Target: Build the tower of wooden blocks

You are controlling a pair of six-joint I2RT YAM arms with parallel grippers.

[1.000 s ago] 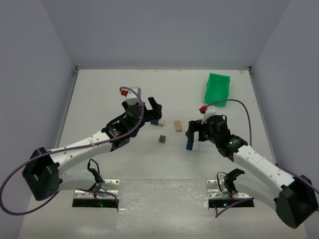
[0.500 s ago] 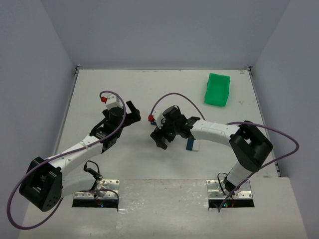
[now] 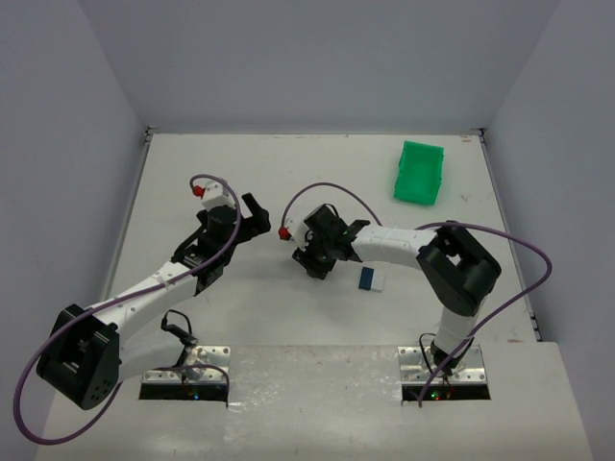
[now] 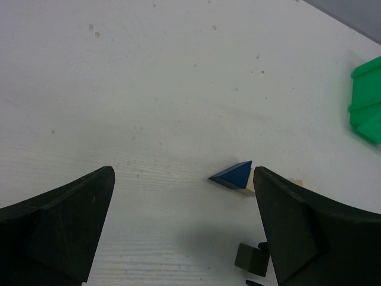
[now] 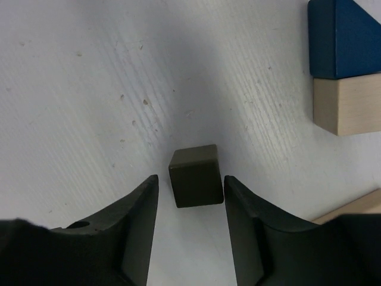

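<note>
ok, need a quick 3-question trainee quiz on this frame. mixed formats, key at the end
1. True or false: the left gripper is holding a block.
2. Multiple choice: what sits between the fingers of the right gripper? A) a metal screw B) the dark cube C) nothing
3. Fill in: in the right wrist view, the blue wedge abuts a ____ block.

Key:
1. False. Its jaws stand wide apart with nothing held between them.
2. B.
3. Tan. The tan block lies edge to edge with the wedge.
</note>
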